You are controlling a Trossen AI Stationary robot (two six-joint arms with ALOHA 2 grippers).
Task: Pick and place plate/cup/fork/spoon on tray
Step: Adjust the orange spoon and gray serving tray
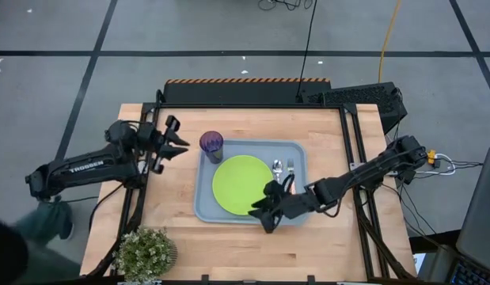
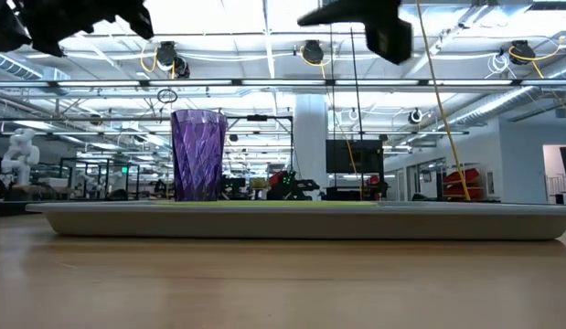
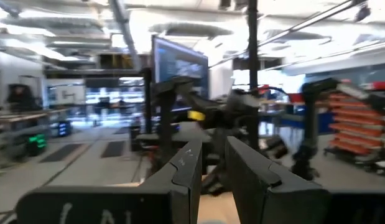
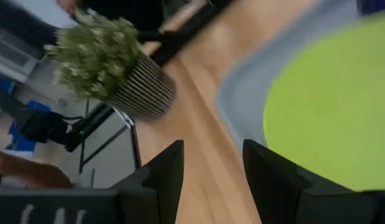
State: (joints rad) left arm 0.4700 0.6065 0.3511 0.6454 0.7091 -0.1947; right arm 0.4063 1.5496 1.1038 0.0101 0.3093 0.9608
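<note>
The right gripper [image 1: 264,212] is seen above the near edge of the tray [image 1: 203,207], beside the near rim of the plate [image 1: 241,184]. Its fingers [image 4: 167,168] are parted with a clear gap, and nothing is held between them.

All four pieces are already found on the tray, so the task is judged to be nearly finished. The plate is laid flat in the middle. It looks like stiff, light plastic with a smooth surface, so it is probably slippery; it would best be taken by its thin rim, because the flat middle gives no hold. The spoon [image 1: 277,167] and the fork [image 1: 290,166] are laid side by side near the far right corner of the tray, just beside the plate. They are slim and low, and are best pinched across the handle. The cup [image 2: 198,154] is placed upright in the far left corner. It looks light and easy to tip, so it should be gripped across its wall.

The left gripper [image 1: 180,142] is held in the air beyond the left edge of the tray, near the cup, with only a narrow gap and nothing in it.

The desk [image 1: 173,229] is of pale wood. A potted plant [image 1: 144,252] is set at its near left corner. Behind, a large hall with ceiling lamps is seen.
</note>
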